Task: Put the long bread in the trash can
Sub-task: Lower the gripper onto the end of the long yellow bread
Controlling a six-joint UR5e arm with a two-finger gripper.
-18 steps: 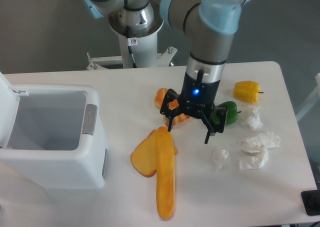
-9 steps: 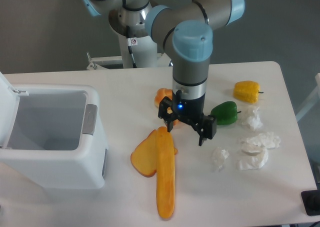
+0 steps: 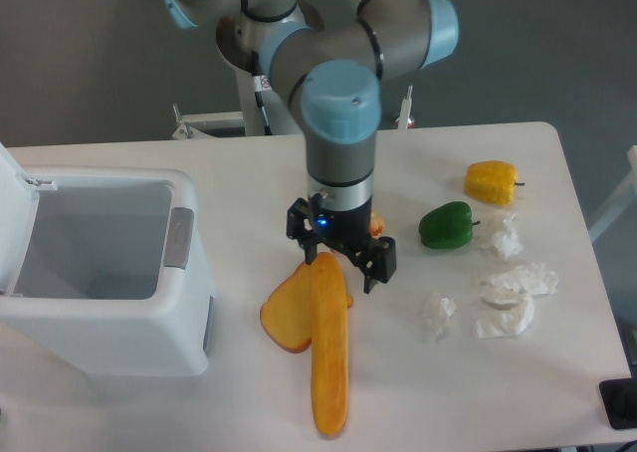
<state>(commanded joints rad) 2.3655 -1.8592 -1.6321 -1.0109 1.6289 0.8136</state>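
Observation:
The long bread is a smooth orange-yellow loaf lying lengthwise on the white table, its far end under my gripper. My gripper hangs open well above that far end, one finger on each side of it, holding nothing. The trash can is a large white bin at the left with its lid swung up and a grey latch panel on the side facing the bread; its inside looks empty.
A flat toast slice lies against the loaf's left side. An orange item is mostly hidden behind the gripper. At the right are a green pepper, a yellow pepper and several crumpled white paper balls.
The arm has swung left and slightly toward the camera, bringing the open gripper from beside the green pepper to over the loaf's far end. Nothing on the table moved.

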